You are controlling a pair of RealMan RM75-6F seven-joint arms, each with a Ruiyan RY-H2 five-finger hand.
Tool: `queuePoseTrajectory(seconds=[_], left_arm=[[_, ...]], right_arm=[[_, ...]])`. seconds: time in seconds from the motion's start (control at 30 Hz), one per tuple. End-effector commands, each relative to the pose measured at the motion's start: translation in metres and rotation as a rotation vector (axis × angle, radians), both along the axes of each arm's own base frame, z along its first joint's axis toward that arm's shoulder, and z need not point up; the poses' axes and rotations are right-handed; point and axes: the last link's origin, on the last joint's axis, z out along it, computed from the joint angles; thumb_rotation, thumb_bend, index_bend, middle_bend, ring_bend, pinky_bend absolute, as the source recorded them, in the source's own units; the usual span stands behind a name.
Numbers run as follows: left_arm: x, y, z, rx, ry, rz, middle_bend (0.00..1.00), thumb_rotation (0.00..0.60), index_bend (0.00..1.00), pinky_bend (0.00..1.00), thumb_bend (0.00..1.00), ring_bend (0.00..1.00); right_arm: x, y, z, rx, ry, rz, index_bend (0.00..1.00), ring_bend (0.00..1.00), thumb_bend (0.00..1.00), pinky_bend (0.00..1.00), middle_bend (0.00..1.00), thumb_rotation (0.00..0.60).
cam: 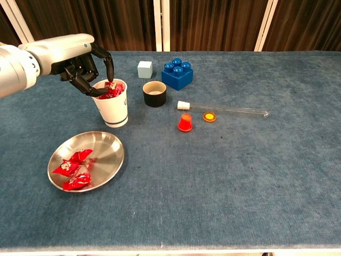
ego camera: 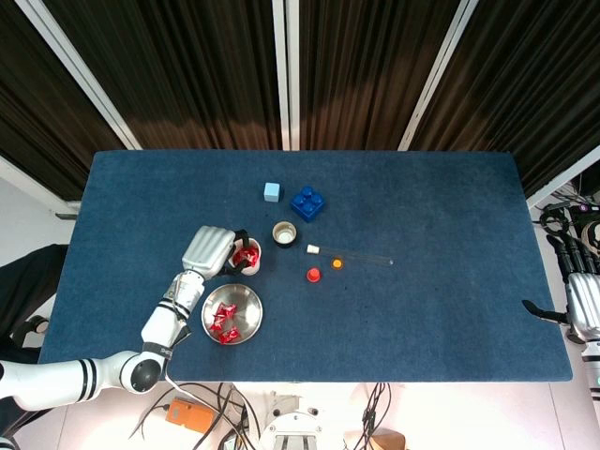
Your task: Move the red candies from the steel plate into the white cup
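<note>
Crinkly red foil-wrapped candies [cam: 73, 169] lie in two places: three on the round, shiny steel plate [cam: 109, 155], and a heap in the tapered white paper cup [cam: 112, 110] just behind it, where the left hand [cam: 80, 64] hangs over the rim with dark fingertips [cam: 110, 68] dipped among the wrappers, though I cannot tell whether it pinches one. Further out on the napped blue cloth table [cam: 240, 176] sit one dark round cup [cam: 154, 94], one pale cube [cam: 145, 69], one studded blue plastic brick [cam: 177, 74], one clear tube [cam: 229, 109], one red cap [cam: 185, 123] and one orange disc [cam: 209, 116]. The right hand [ego camera: 583, 305] hangs above the table's right edge, too small to read.
</note>
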Motion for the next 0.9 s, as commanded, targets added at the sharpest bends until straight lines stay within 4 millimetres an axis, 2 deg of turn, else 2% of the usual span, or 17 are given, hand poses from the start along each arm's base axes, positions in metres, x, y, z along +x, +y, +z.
queuePoseTrajectory(seconds=[0.03,0.17,0.27,0.37,0.47,0.5,0.57,0.6,0.7,0.8,0.9], left_arm=[[0.000,-0.001,0.001,0.003,-0.001,0.002,0.89,0.600,0.43,0.82,0.21,0.87],[-0.003,-0.004,0.011,0.037,-0.012,0.000,0.88,0.600,0.38,0.82,0.18,0.87],[-0.013,-0.007,0.028,0.089,-0.041,0.030,0.87,0.600,0.34,0.82,0.17,0.86],[-0.038,-0.012,0.052,0.154,-0.042,0.087,0.82,0.600,0.34,0.82,0.15,0.81],[-0.068,-0.020,0.074,0.217,-0.006,0.135,0.73,0.600,0.34,0.74,0.14,0.70],[-0.078,-0.023,0.079,0.233,0.012,0.146,0.68,0.600,0.34,0.68,0.14,0.64],[-0.102,-0.029,0.092,0.267,0.057,0.166,0.52,0.600,0.34,0.47,0.14,0.47],[-0.112,-0.032,0.097,0.291,0.076,0.179,0.43,0.600,0.32,0.35,0.13,0.37],[-0.141,-0.046,0.113,0.351,0.121,0.196,0.25,0.600,0.27,0.09,0.11,0.16],[-0.163,-0.069,0.128,0.387,0.118,0.221,0.15,0.600,0.25,0.01,0.11,0.05],[-0.175,-0.094,0.137,0.407,0.110,0.230,0.13,0.600,0.24,0.00,0.11,0.03]], right_arm=[[0.000,0.000,0.000,0.000,0.000,0.001,0.00,0.00,0.26,0.16,0.03,0.600],[0.000,-0.001,0.001,-0.003,0.001,0.001,0.00,0.00,0.26,0.16,0.03,0.600],[-0.001,-0.001,0.002,-0.002,0.005,-0.001,0.00,0.00,0.26,0.16,0.03,0.600],[-0.001,-0.002,0.004,0.005,0.013,-0.001,0.00,0.00,0.26,0.16,0.03,0.600],[-0.002,-0.002,0.004,0.013,0.012,0.002,0.00,0.00,0.26,0.16,0.03,0.600],[-0.002,-0.001,0.004,0.018,0.013,0.003,0.00,0.00,0.26,0.16,0.03,0.600],[-0.002,0.001,0.003,0.031,0.015,0.008,0.00,0.00,0.26,0.14,0.03,0.600],[-0.002,0.002,0.003,0.034,0.014,0.012,0.00,0.00,0.26,0.10,0.03,0.600],[-0.004,0.007,0.003,0.038,0.013,0.021,0.00,0.00,0.26,0.02,0.03,0.600],[-0.006,0.013,0.000,0.036,0.017,0.020,0.00,0.00,0.26,0.00,0.03,0.600],[-0.008,0.020,-0.004,0.038,0.005,0.019,0.00,0.00,0.26,0.00,0.03,0.600]])
